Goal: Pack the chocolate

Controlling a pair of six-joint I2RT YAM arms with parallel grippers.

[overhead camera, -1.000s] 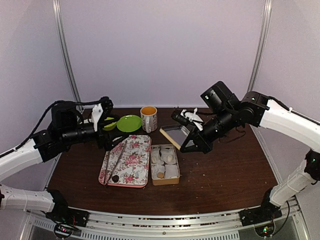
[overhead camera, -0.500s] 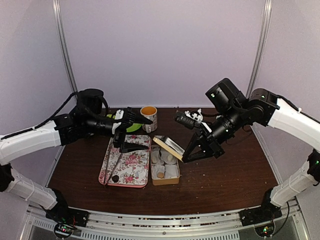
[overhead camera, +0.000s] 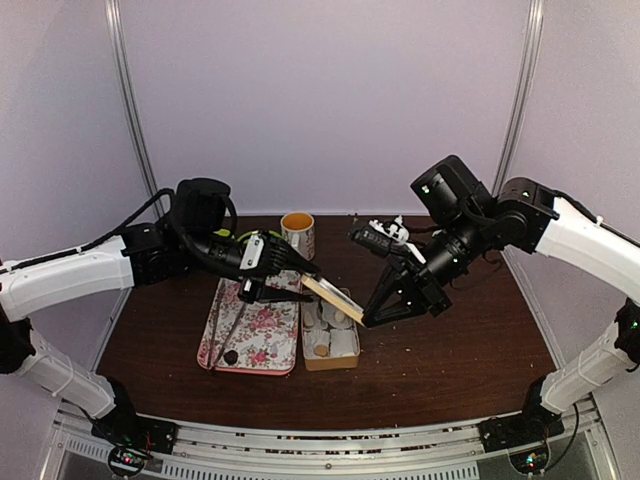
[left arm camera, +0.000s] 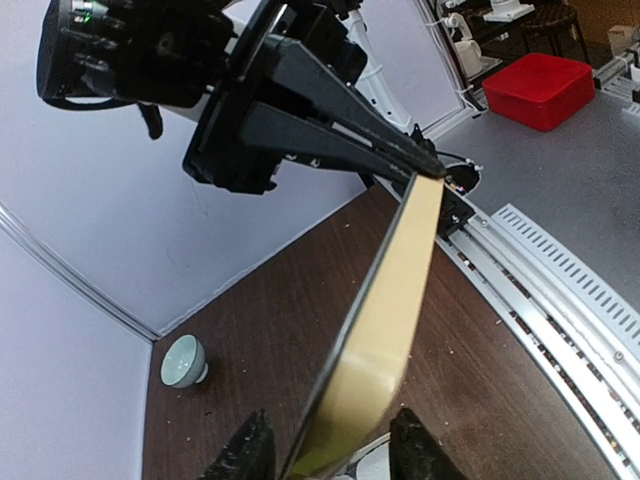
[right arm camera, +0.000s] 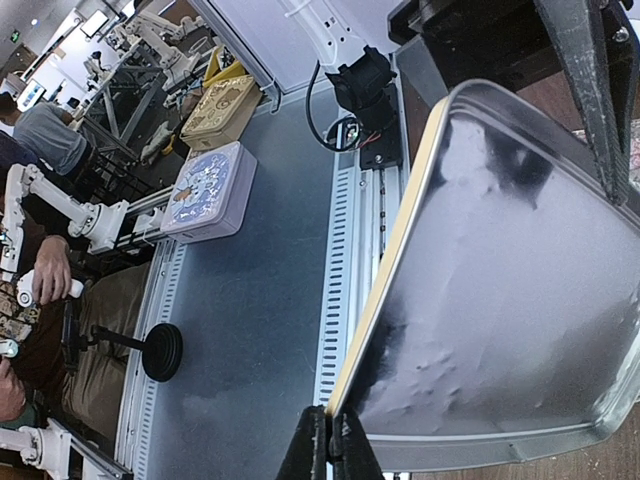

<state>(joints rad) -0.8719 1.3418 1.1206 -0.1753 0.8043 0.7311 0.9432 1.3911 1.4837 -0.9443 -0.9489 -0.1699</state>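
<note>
The chocolate is a tiny dark lump lying at the near end of the floral tray. A tan tin lid hangs tilted over the open tin, which holds white wrapped cakes. My right gripper is shut on the lid's lower right rim. In the right wrist view the right gripper pinches that rim beside the lid's shiny inside. My left gripper straddles the lid's upper left end. In the left wrist view the lid's tan edge runs between the left gripper's open jaws, with a small gap on each side.
Long tongs lie along the tray's left side. A mug stands behind the tray. A small pale green cup sits on the table by the back wall. Both arms crowd the space above the tin.
My left arm swung right from the green plate, across the tray, to the lid's free end, and its jaws narrowed about it. The right gripper tipped the lid up over the tin.
</note>
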